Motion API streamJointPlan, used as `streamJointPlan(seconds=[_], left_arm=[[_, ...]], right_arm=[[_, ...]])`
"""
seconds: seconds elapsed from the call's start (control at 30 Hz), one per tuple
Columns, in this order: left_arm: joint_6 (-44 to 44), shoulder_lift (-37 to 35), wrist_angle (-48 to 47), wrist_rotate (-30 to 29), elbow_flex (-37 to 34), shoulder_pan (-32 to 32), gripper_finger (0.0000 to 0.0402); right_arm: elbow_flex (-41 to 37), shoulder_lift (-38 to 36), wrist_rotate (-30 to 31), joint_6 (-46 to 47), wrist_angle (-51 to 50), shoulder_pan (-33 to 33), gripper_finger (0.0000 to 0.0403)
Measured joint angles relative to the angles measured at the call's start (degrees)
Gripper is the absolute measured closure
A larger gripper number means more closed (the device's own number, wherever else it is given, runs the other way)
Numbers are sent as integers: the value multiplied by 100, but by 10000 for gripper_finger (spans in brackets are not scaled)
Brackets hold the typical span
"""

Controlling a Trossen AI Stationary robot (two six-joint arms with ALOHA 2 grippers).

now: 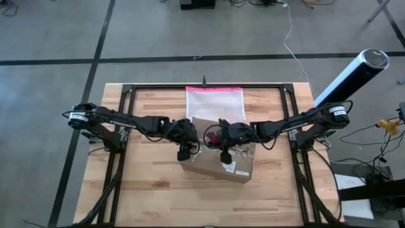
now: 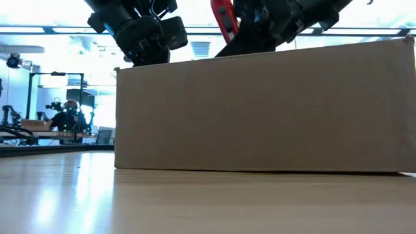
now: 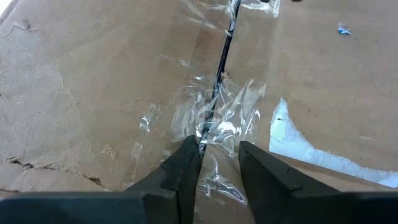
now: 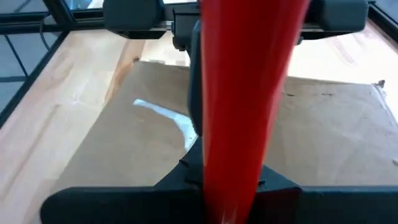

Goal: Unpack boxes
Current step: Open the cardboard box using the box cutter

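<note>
Over the box (image 1: pixel 218 161), the left gripper (image 3: pixel 219 163) straddles the taped seam (image 3: pixel 214 93), fingers slightly apart, seam running straight ahead. The right gripper (image 1: pixel 223 134), close alongside, clamps a red tool (image 4: pixel 249 93).

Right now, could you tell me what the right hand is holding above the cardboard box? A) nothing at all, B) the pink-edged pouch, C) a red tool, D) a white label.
C: the right hand is shut on a red tool that fills its wrist view, held over the box, while the pouch lies flat on the table beyond it.
</note>
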Motion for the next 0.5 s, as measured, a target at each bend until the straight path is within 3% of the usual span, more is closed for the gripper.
streamJointPlan(seconds=[0.5], left_arm=[[0, 0, 2, 2, 2, 0, 294]], right_arm=[[-301, 106, 165, 46, 299, -4, 398]])
